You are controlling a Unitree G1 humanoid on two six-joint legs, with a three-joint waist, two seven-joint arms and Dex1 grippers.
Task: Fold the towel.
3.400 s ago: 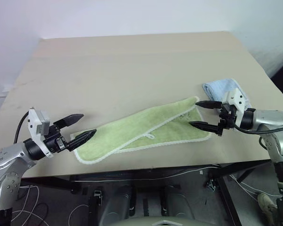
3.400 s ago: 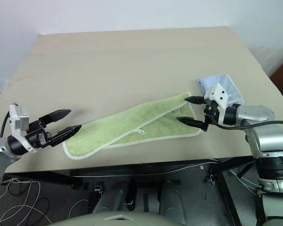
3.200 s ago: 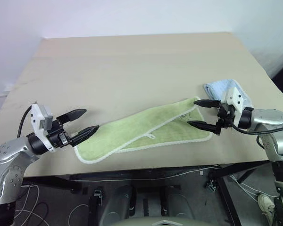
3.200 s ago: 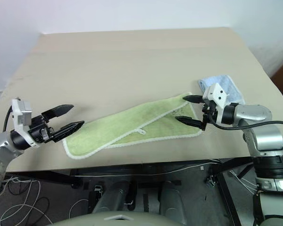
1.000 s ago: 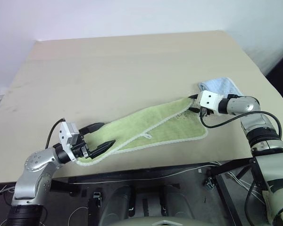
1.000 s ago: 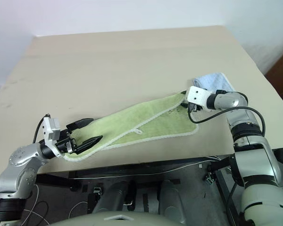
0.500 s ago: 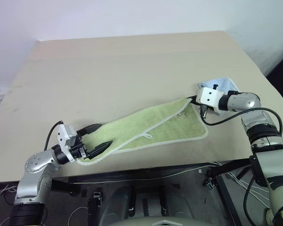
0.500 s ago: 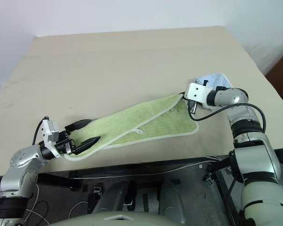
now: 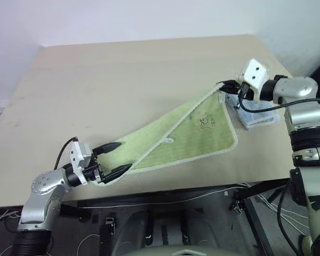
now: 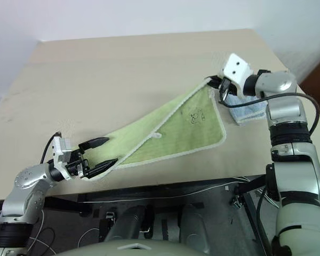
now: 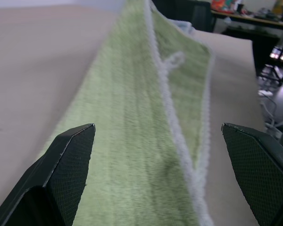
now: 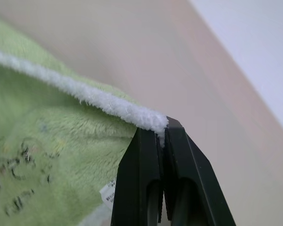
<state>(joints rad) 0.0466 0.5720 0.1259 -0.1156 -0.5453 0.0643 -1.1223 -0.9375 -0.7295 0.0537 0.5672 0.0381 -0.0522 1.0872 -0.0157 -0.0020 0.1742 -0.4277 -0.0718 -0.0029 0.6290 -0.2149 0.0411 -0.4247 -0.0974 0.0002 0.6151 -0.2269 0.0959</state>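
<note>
So since the last look, my right arm has hauled the towel's (image 9: 194, 130) far right corner up off the table (image 9: 122, 80), and that end now hangs in the air. Going left to right: left gripper (image 9: 116, 158) sits wide open, straddling the near left end, which lies flat. The right gripper (image 12: 163, 141) is pinched tight on the white edging. A blue cloth (image 9: 253, 114) sits just beside it.

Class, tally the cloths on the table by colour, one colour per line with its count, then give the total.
Green: 1, the towel
Blue: 1, the folded cloth
Total: 2
</note>
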